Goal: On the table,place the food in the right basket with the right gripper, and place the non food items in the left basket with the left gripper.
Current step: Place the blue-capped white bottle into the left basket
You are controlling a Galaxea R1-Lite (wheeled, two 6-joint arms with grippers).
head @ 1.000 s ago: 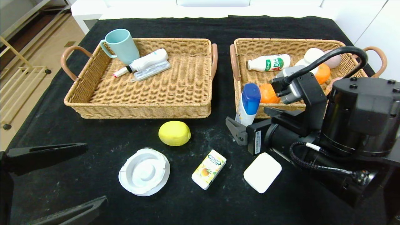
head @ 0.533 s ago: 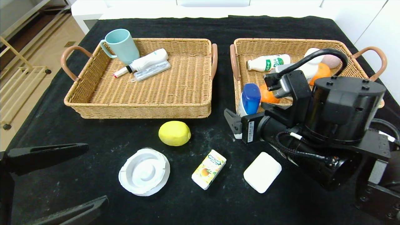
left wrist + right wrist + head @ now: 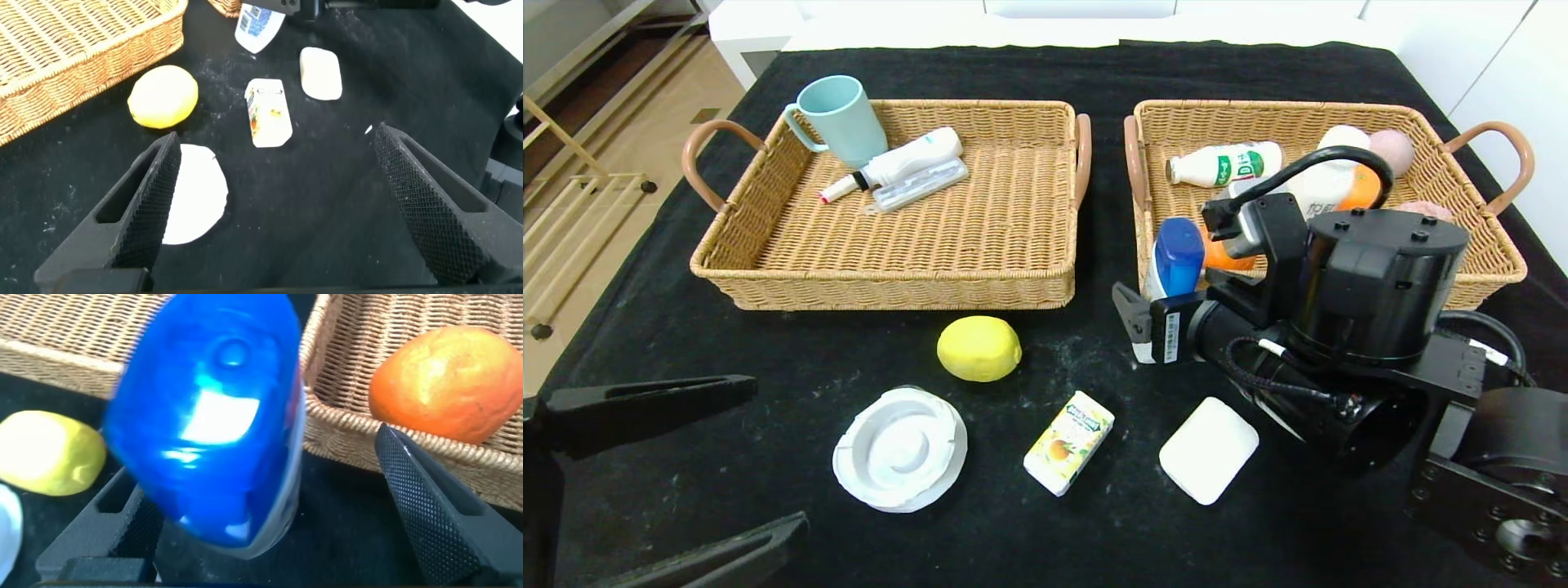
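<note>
The right pincer (image 3: 1137, 320) hung above the bench (image 3: 645, 327), jaws spread wide around the blue-capped bottle (image 3: 1174, 265), which stood upright just in front of the right basket (image 3: 1494, 253). Nothing was clamped yet; the step looked like the approach for a grasp. The next move would call for closing on the bottle's body, then lifting it over the wicker rim.

The left pincer (image 3: 270, 204) hung released near the front edge, to the left of the white dish (image 3: 900, 447). The lemon (image 3: 978, 348), juice box (image 3: 1068, 441) and white soap bar (image 3: 1208, 449) waited on the bench.

The right arm hid the bottle's lower half and part of the right basket's contents. The bottle's label couldn't be read, so food or not was uncertain.
</note>
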